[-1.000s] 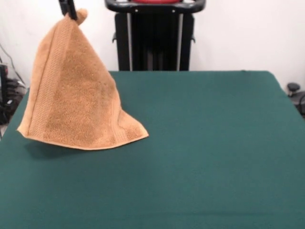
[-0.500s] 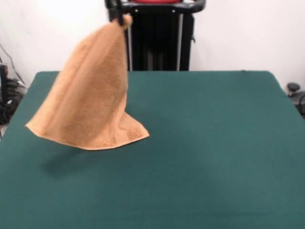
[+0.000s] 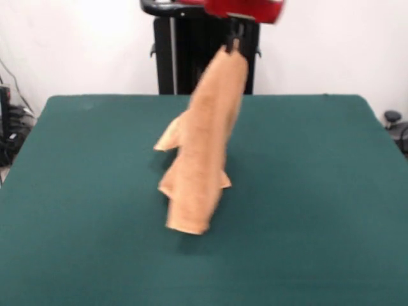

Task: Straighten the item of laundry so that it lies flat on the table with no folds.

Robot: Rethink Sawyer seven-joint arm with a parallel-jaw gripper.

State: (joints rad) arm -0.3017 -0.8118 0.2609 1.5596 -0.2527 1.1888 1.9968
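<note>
The tan-orange towel (image 3: 201, 153) hangs from my gripper (image 3: 234, 43) by one corner and swings in the air, blurred, over the middle of the dark green table (image 3: 319, 191). It hangs long and narrow, folded on itself, with its lower end low over the cloth left of centre. I cannot tell if that end touches the table. My gripper is at the top of the front view, shut on the towel's top corner, with the red arm (image 3: 245, 7) above it.
The black pedestal (image 3: 204, 57) stands behind the table's far edge. A white wall is behind it. Dark cables and gear (image 3: 9, 127) sit off the table's left side, a small dark object (image 3: 392, 118) off its right.
My gripper has moved to the right along the far side, from the left corner to near the centre. The towel has swung after it and left the table's left part.
</note>
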